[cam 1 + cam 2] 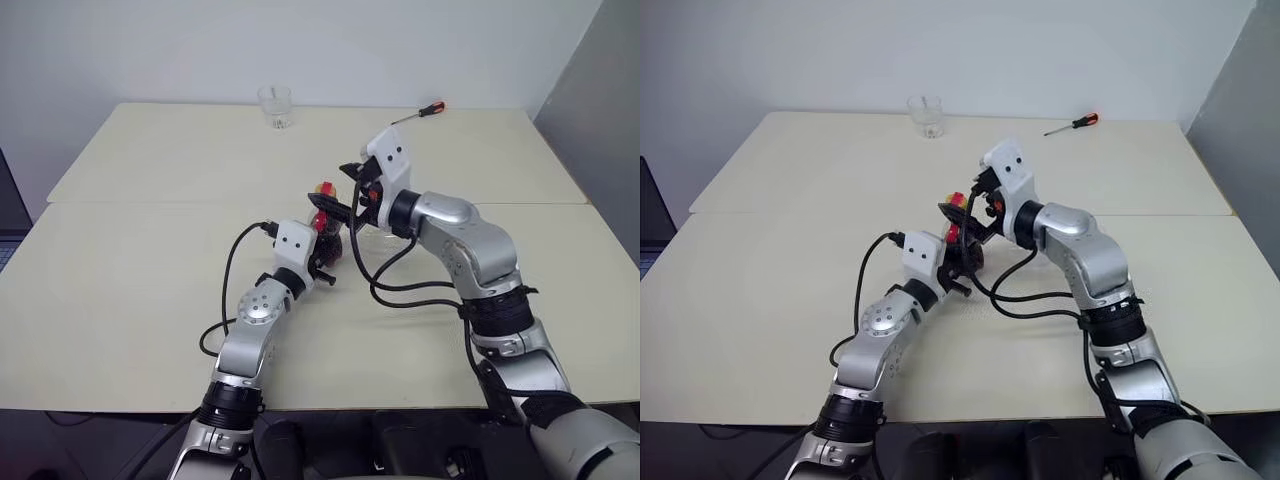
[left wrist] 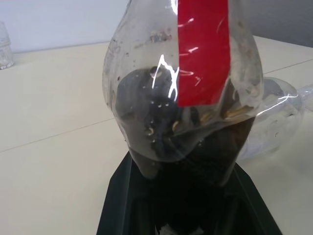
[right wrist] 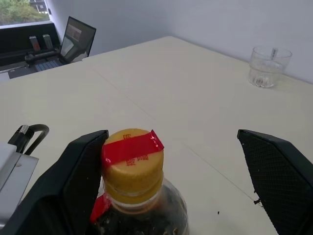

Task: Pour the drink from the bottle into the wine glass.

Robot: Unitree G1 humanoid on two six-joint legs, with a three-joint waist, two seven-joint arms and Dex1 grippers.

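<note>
The left gripper holds the bottle tight. The right gripper gapes wide around its cap; a crooked squeeze could tip the bottle.

The bottle cap stands between my wide right jaws, its body blocks my left, while bare counter lies open toward the far tumbler.

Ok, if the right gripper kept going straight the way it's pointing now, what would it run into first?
Probably the bottle's yellow cap: it sits between the right gripper's open jaws, near one of them. Beyond it lies bare table, though depth is hard to judge.
</note>
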